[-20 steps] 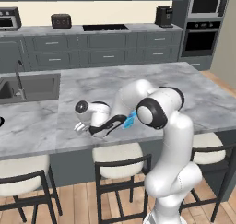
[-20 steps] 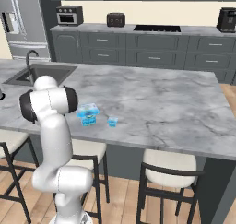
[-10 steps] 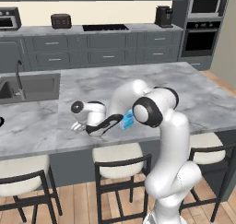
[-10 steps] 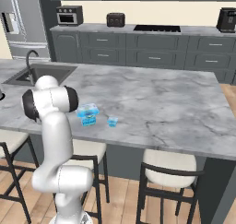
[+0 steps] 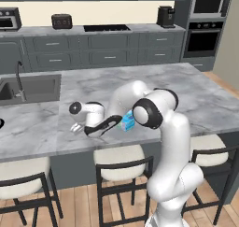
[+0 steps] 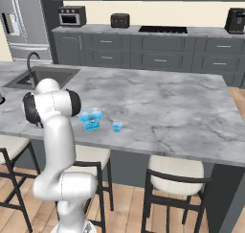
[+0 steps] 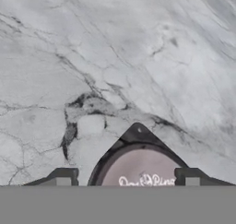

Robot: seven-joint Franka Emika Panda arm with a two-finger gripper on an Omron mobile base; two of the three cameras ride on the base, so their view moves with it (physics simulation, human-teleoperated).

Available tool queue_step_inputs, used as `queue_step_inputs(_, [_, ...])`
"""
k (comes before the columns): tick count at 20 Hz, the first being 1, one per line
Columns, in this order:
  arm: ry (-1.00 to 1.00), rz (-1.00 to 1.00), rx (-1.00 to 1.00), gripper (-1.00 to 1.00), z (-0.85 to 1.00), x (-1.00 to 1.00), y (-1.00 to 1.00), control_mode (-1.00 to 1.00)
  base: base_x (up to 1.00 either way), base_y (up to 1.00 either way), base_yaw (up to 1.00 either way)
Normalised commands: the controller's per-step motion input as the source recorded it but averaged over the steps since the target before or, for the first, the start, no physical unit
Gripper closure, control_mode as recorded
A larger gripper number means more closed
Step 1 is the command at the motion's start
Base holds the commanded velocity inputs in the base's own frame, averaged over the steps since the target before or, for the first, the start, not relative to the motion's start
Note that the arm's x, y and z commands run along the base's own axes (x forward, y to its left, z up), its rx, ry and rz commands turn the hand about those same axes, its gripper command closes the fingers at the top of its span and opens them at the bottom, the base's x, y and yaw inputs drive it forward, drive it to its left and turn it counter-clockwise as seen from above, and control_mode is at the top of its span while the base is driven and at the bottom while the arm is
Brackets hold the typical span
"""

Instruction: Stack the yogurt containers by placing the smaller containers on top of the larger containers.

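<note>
On the grey marble tabletop point(image 6: 162, 107), the claw point(image 7: 127, 174) sits low at nine o'clock, its two tips apart on either side of the small dark round cup with a pale top point(image 7: 140, 168); whether they touch it I cannot tell. Toward three o'clock stands the pale blue boxy pack point(image 6: 90, 118), then, just beside it, the tiny light-blue cup point(image 6: 116, 126).

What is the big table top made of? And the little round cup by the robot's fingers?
The counter looks like polished grey marble: pale stone with dark veins. The round cup seems plastic with a dark rim and a pale, printed foil-like lid, though that's a guess.
</note>
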Motion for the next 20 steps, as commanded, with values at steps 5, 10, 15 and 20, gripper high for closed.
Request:
queue_step_inputs(5, [0.00,0.00,0.00,1.00,-0.01,0.00,0.00,-1.00,0.00,0.00,0.00])
queue_step_inputs(10, [-0.08,0.00,0.00,1.00,0.17,-0.08,-0.01,-1.00,0.00,0.00,0.00])
queue_step_inputs(15, [-0.15,0.00,0.00,1.00,0.62,-0.17,0.00,-1.00,0.00,0.00,0.00])
queue_step_inputs(20, [-0.17,-0.02,-0.01,1.00,0.73,-0.22,-0.04,-1.00,0.00,0.00,0.00])
